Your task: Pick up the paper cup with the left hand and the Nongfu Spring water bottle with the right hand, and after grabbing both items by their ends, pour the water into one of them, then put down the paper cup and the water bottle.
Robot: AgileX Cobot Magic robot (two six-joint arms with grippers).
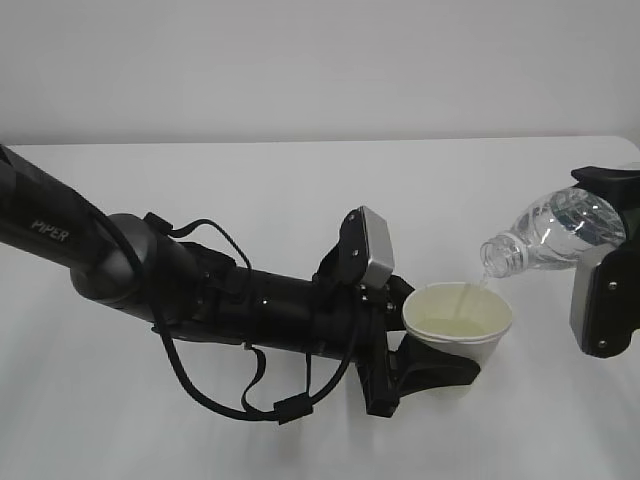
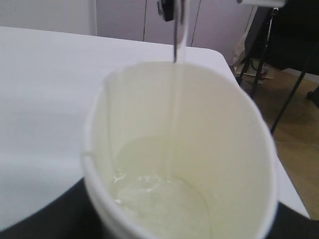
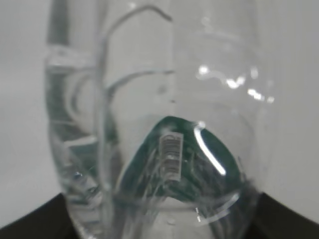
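The exterior view looks down at a slant across the surface; both wrist views sit very close — left over the paper cup, right behind the bottle — things the exterior view shares.

Lab/office: white table, tripod legs

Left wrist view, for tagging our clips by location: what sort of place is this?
Probably an office or lab room: a plain white table, pale panelled wall or cabinet doors behind it, and black stand legs on a brownish floor.
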